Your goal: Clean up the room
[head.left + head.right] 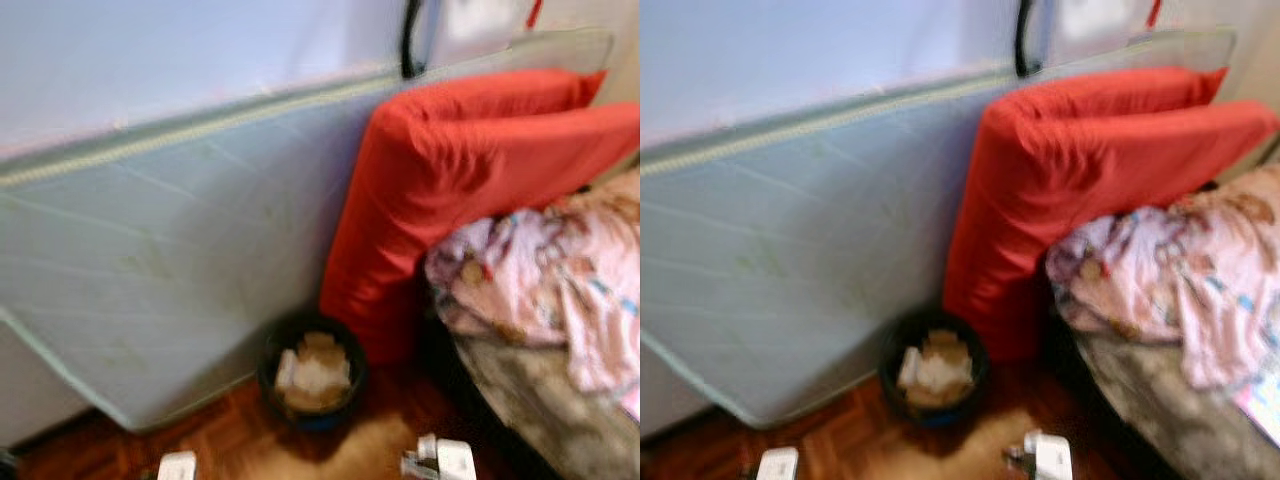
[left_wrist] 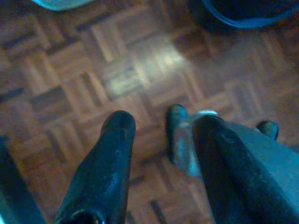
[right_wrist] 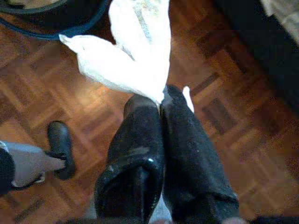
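Note:
A black waste bin (image 1: 312, 372) holding crumpled paper stands on the parquet floor at the foot of a leaning mattress. My right gripper (image 3: 161, 100) is shut on a crumpled white tissue (image 3: 131, 60), which it holds well above the floor, a short way from the bin's rim (image 3: 56, 18). My left gripper (image 2: 163, 120) hangs open over bare parquet with nothing between its fingers. The bin's edge (image 2: 243, 11) lies beyond it. The tops of both arms (image 1: 440, 462) show at the lower edge of the head views, in front of the bin.
A pale blue mattress (image 1: 170, 260) leans against the wall on the left. A big red cushion (image 1: 450, 190) stands right of the bin, against a bed with a pink patterned blanket (image 1: 560, 270). A person's foot (image 3: 60, 144) is on the floor near the grippers.

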{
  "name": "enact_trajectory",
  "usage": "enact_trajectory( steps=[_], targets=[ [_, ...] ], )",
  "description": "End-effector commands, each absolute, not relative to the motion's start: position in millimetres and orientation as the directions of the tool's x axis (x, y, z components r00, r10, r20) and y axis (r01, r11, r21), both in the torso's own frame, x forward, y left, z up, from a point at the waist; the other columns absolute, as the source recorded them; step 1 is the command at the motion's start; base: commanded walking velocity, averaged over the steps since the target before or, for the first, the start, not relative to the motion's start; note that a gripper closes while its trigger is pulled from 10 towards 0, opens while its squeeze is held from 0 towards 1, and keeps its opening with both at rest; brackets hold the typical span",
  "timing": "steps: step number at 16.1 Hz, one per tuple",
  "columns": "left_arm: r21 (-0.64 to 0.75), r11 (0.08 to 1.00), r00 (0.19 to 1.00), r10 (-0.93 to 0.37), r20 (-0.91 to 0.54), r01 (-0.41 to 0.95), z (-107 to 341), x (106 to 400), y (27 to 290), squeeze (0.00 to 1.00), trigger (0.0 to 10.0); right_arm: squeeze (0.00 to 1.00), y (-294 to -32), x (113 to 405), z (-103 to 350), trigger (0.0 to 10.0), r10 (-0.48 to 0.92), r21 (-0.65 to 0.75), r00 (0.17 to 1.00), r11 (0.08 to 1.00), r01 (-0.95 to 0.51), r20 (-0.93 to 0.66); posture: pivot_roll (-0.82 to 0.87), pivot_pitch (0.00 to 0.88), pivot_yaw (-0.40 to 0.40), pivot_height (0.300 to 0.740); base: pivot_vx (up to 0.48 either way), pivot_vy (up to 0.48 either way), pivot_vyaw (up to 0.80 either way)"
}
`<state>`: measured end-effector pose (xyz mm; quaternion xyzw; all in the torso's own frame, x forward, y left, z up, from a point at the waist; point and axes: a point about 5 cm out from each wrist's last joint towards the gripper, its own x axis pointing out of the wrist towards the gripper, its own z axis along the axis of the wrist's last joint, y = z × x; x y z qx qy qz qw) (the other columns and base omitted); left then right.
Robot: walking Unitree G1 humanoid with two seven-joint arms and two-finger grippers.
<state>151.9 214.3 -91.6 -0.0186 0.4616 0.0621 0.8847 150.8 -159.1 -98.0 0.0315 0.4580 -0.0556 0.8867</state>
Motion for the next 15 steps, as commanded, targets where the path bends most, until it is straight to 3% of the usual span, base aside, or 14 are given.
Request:
enact_trajectory(
  steps=[1, 5, 15],
  targets=[
    [0.01, 0.992, 0.553, 0.077, -0.83, -0.123, -94.0, 149.9, 207.4, 0.0, 10.0, 0.0, -166.8, 143.9, -100.3, 10.0, -0.09, -0.011, 0.555, 0.99, 0.144, -0.827, -0.02, 0.029, 0.002, 0.74, 0.0, 0.319, 0.0],
    [0.011, 0.992, 0.552, 0.077, -0.83, -0.122, -94.7, 148.3, 205.8, 0.0, 10.0, 0.0, -166.4, 144.1, -100.3, 10.0, -0.088, -0.01, 0.556, 0.99, 0.141, -0.827, -0.02, 0.029, 0.003, 0.74, 0.0, 0.32, 0.0],
    [0.011, 0.993, 0.577, 0.079, -0.813, -0.12, -91.0, 157.0, 206.6, 0.0, 10.0, 0.0, -165.9, 145.0, -100.0, 10.0, -0.074, -0.01, 0.56, 0.993, 0.115, -0.825, -0.02, 0.022, 0.004, 0.74, 0.025, 0.0, 0.08]
  ],
)
